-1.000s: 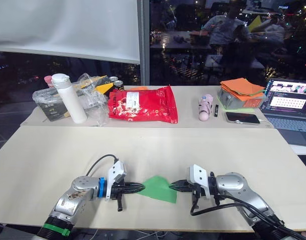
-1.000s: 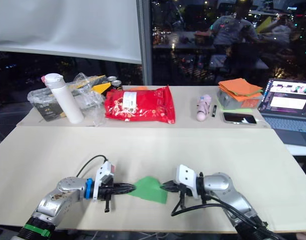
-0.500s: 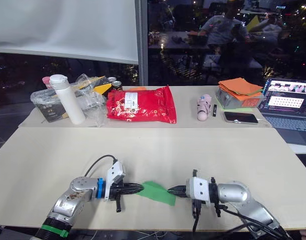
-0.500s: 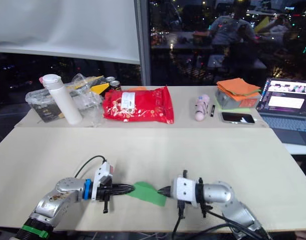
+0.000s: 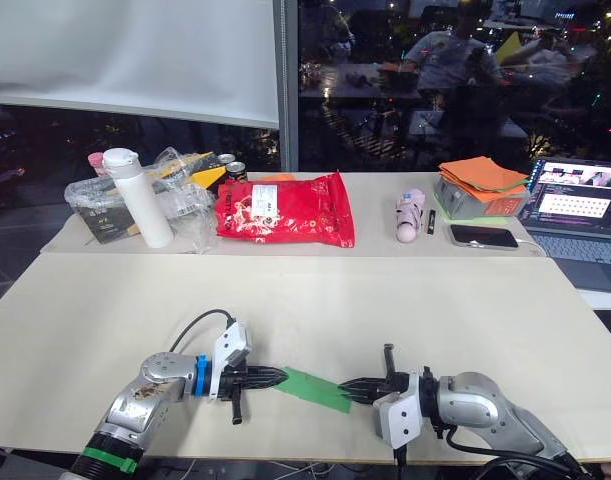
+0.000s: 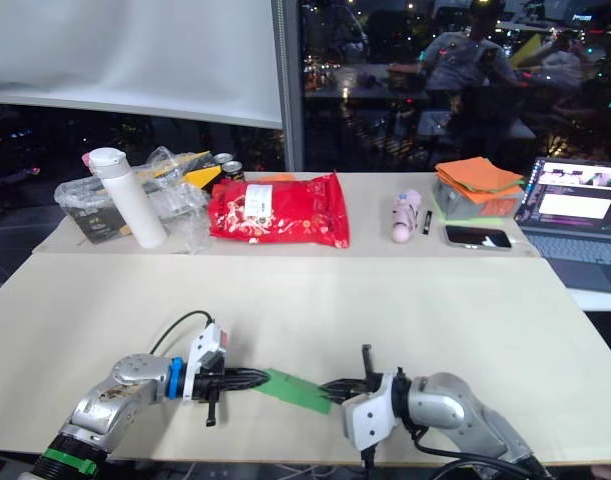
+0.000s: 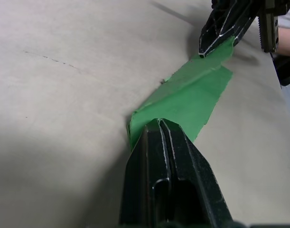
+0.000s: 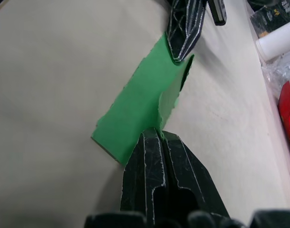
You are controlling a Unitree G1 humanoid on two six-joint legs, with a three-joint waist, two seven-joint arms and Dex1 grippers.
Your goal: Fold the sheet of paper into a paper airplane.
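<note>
The two ends of the sheet of paper [image 5: 313, 389] are hidden inside the closed fingertips of the left gripper [image 5: 281, 376] and right gripper [image 5: 347, 386], and the laptop [image 5: 577, 208] at far right is cut off by the frame edge.

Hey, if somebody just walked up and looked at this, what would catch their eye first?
Probably the bright green sheet of paper near the table's front edge, pinched at opposite ends by the left end effector and the right end effector. Next, the glossy red bag at the back, and the orange paper stack by the laptop.
</note>
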